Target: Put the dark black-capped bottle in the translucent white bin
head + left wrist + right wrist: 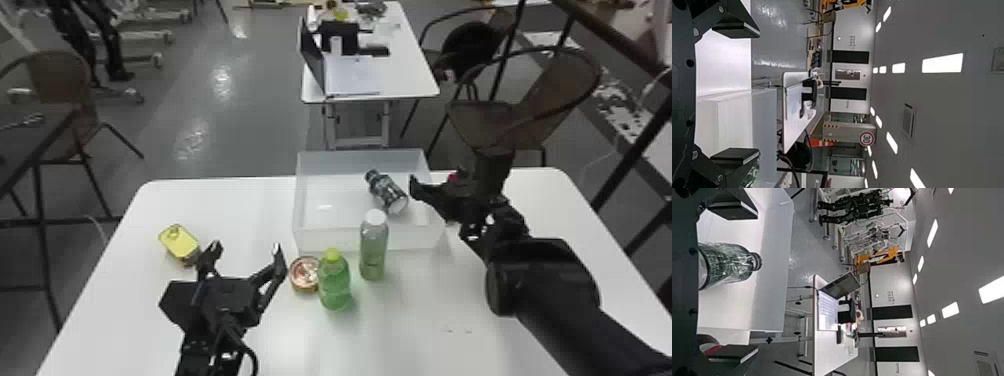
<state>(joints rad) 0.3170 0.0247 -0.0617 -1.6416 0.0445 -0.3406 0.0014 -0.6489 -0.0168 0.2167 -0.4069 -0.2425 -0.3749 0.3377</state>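
Two grippers: left gripper wide, empty; right gripper wide, empty, beside bin's right side, likely spread to clear bottle
Dark bottle: inside bin, on its side, walls probably stop it rolling out
White bin: open side up for drop-ins
Green bottle: upright outside, likely not for this task

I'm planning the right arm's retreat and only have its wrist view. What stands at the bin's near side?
Observer: A white-capped bottle stands upright just in front of the bin.
Operator: Is anything next to it?
Observer: Yes, a green bottle, also upright, to its left and nearer the robot.
Operator: And the left gripper?
Observer: The left gripper is open and empty, between the yellow tin and the round tin.
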